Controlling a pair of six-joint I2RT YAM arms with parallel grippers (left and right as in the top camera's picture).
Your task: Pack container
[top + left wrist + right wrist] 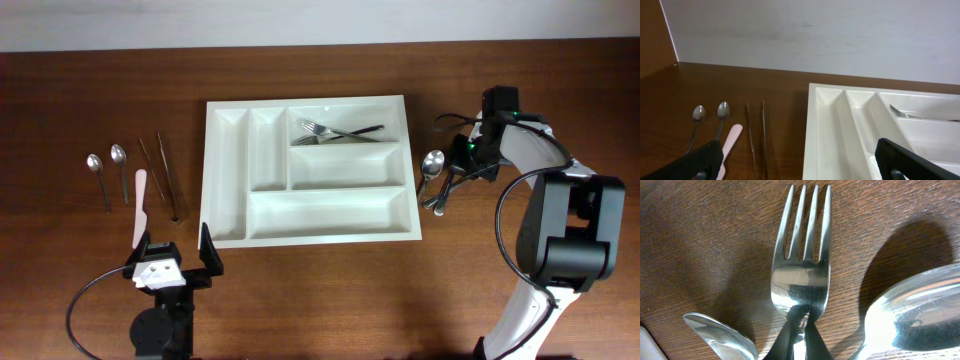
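The container (310, 103) is a white cutlery tray in the middle of the table, also seen in the left wrist view (825, 135). Two forks (335, 131) lie in its top right compartment; the other compartments look bare. My right gripper (462, 165) is low over the cutlery pile to the right of the tray. In the right wrist view the right gripper (800, 327) is shut on the neck of a steel fork (801, 275) lying on the wood. My left gripper (178, 257) hovers by the tray's near left corner, open and holding nothing, its fingers (700, 162) wide apart.
Beside the held fork lie a spoon (432, 163) and more cutlery (438, 200); spoon bowls (920, 315) flank the fork closely. Left of the tray are two spoons (107, 160), a pink utensil (141, 200) and two thin metal sticks (165, 175).
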